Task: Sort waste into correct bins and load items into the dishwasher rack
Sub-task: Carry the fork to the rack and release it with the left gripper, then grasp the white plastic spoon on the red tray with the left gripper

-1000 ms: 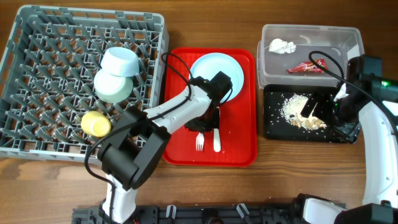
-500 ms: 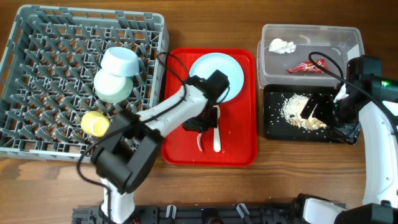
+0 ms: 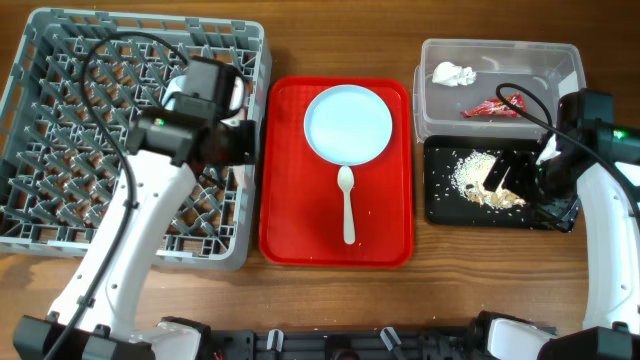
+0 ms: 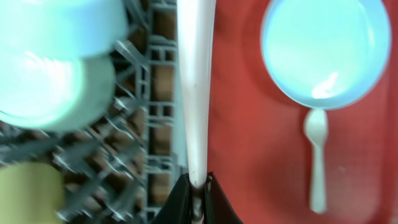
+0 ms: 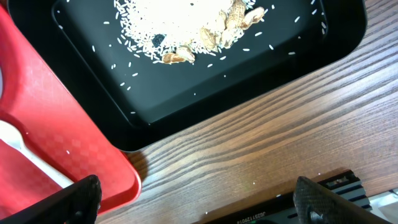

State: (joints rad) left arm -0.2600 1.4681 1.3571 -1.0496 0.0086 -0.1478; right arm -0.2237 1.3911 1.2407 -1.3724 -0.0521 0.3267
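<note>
Fingers [image 4: 181, 198] of left gripper [image 4: 198, 191] are clamped on the narrow end of the white fork [image 4: 196, 74]. Fork runs straight away from the jaws and out the top of the wrist view, blurred, so can't make out the tines. It hangs over the seam between the dishwasher rack [image 3: 60, 120] and the red serving tray [image 3: 290, 230]. On the rack side of it: pale blue bowl [image 4: 62, 25], light green bowl [image 4: 50, 81] just beside that, yellow cup [image 4: 28, 193] nearer the camera. All three sit in the rack. On the red tray: pale blue plate [image 3: 348, 123], white spoon [image 3: 347, 205] just below it, bowl end toward the plate. Right gripper [image 5: 202, 199] has its fingers spread wide, nothing between them, hovering over the black tray [image 3: 440, 200]. Food scraps [image 3: 480, 180] lie in that tray. Clear tub [image 3: 560, 60] behind it has the white tissue [image 3: 453, 73] and red wrapper [image 3: 495, 107].
</note>
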